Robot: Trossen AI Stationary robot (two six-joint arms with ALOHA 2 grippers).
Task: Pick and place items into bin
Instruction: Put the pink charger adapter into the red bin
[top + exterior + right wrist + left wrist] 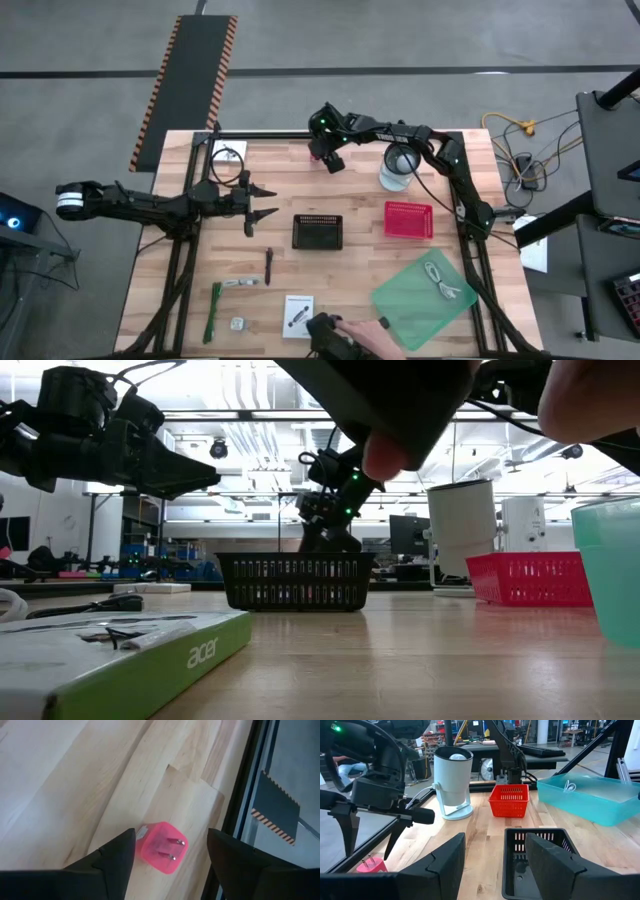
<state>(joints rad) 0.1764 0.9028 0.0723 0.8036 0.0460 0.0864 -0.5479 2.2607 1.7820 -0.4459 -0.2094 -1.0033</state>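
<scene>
Up at the table's far edge the right gripper hangs right over the pink plug cube, fingers spread either side ready to pinch it, while the left gripper waits open near the black bin.

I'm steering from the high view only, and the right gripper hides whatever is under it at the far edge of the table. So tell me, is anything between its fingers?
Observer: Yes. The right wrist view shows a pink cube lying on the wood between the open fingers of the right gripper, touching neither.
Operator: Which way is it lying?
Observer: Its two metal prongs face up, toward the wrist camera.
Operator: Anything in the black basket?
Observer: The left wrist view, looking past the open left gripper, shows part of the floor of the black basket, and that part is bare.
</scene>
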